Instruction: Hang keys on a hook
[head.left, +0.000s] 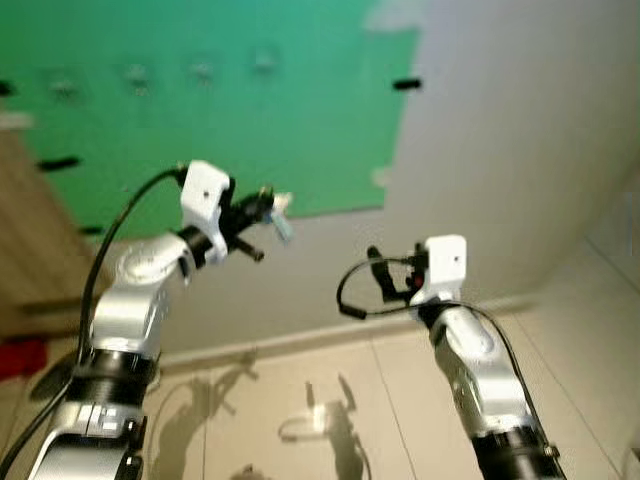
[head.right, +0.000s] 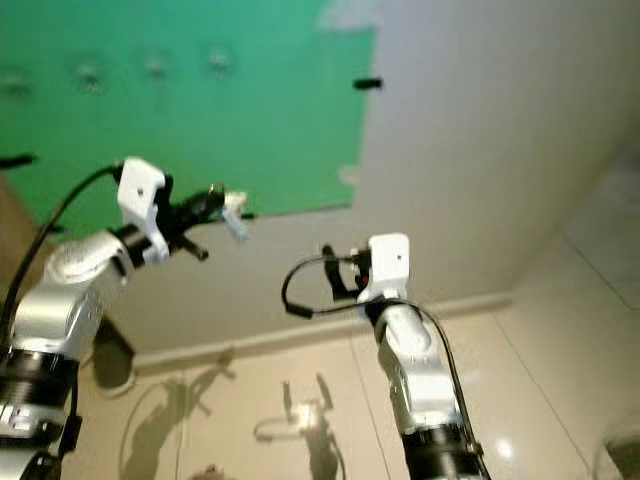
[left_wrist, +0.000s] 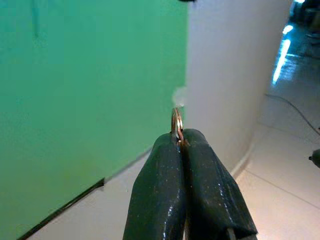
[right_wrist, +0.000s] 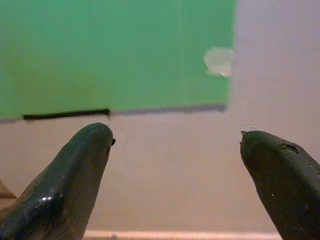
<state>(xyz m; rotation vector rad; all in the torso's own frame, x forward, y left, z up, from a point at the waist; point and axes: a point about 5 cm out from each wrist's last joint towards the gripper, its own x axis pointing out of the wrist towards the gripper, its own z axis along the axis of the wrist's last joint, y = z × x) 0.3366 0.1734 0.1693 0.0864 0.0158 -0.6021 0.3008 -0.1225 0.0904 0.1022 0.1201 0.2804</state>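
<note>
My left gripper (head.left: 268, 212) is raised toward the green wall panel (head.left: 200, 100) and is shut on a key ring (left_wrist: 176, 125), whose brass loop pokes out between the pressed fingertips. A pale key or tag (head.left: 281, 218) hangs from the tips. Several small hooks (head.left: 200, 70) sit in a blurred row high on the panel, well above the gripper. My right gripper (right_wrist: 175, 145) is held lower, to the right, open and holding nothing, facing the panel's lower edge. Its wrist (head.left: 440, 265) points at the grey wall.
A grey wall (head.left: 500, 150) runs right of the green panel, with a skirting board and glossy tiled floor (head.left: 330, 400) below. Wooden furniture (head.left: 25, 230) stands at far left, a red thing (head.left: 20, 355) beneath it. Black tape strips (head.left: 407, 84) hold the panel's edges.
</note>
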